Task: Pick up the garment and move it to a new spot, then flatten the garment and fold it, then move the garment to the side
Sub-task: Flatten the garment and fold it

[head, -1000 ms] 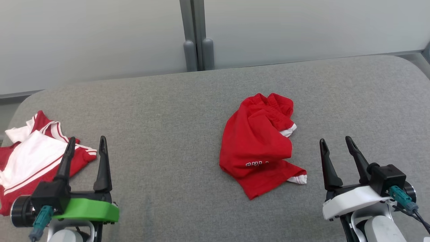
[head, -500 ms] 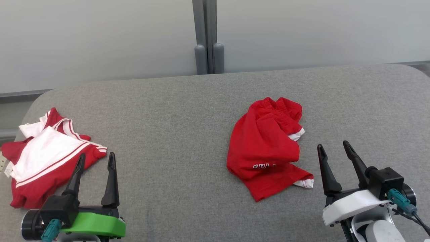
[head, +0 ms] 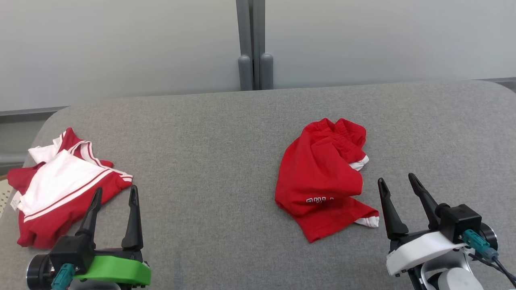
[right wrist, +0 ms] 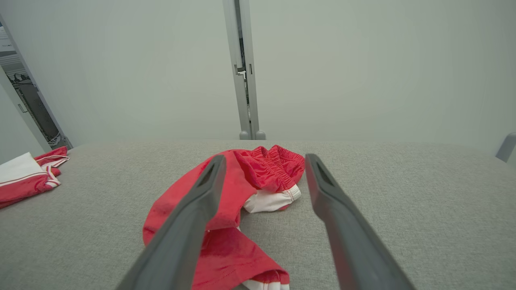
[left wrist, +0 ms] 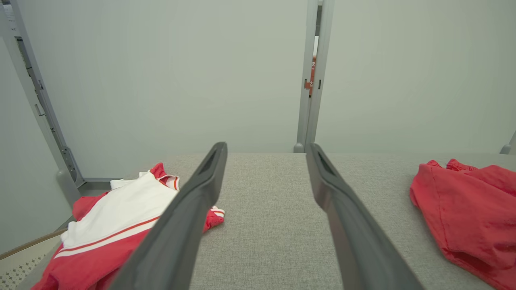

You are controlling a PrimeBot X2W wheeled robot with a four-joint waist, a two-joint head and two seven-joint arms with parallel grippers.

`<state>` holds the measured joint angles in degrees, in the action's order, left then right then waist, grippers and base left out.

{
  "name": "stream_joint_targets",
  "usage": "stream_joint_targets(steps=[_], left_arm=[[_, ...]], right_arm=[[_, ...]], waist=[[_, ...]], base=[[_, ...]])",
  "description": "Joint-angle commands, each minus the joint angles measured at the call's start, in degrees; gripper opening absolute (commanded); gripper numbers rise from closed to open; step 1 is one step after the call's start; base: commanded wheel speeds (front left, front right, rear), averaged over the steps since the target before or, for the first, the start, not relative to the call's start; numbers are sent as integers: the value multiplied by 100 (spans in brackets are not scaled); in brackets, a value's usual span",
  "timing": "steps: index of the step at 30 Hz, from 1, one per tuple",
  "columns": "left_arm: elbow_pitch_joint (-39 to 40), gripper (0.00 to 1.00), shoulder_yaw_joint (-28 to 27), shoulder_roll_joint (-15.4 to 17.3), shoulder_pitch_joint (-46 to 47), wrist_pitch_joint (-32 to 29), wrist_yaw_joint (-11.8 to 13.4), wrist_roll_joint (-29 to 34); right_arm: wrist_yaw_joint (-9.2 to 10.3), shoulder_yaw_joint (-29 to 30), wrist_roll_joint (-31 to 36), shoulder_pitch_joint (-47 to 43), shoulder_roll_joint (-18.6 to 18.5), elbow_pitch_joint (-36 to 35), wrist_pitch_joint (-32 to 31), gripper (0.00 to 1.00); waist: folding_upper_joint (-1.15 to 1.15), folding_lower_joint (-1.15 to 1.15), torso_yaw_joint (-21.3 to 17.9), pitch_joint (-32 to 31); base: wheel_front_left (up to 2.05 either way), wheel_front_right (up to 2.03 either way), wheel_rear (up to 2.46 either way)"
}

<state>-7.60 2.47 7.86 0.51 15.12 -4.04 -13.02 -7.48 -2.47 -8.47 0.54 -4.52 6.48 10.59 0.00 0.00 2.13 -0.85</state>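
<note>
with the right gripper point(head: 396, 178) and the left gripper point(head: 115, 189) both spread wide and empty, the crumpled red cloth garment point(head: 322, 177) lies bunched on the grey fabric surface point(head: 209, 153) just beside the right one, so a pinch could catch several folded layers and lift it twisted.

Nothing fully legible. Red shorts point(head: 318, 169), up-left of the right claw point(head: 395, 179), carry white outline lettering point(head: 319, 200), cut off by a fold. Far beyond the left claw point(left wrist: 266, 146), a red sign point(left wrist: 313, 74) between wall panels has characters too small to read.
</note>
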Motion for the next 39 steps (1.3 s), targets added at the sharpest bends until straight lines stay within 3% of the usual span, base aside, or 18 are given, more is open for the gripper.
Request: stream_joint_targets(steps=[1, 39], left_arm=[[-8, 100, -37, -25, -95, 5, -26, 58], [-83, 100, -335, -188, -60, 5, -188, 303]], right_arm=[[-3, 2, -12, -57, -18, -17, -7, 100], [-3, 41, 33, -79, 3, 5, -41, 100]], waist=[[0, 0, 4, 0], [0, 0, 11, -39]], base=[[0, 0, 0], [0, 0, 0]])
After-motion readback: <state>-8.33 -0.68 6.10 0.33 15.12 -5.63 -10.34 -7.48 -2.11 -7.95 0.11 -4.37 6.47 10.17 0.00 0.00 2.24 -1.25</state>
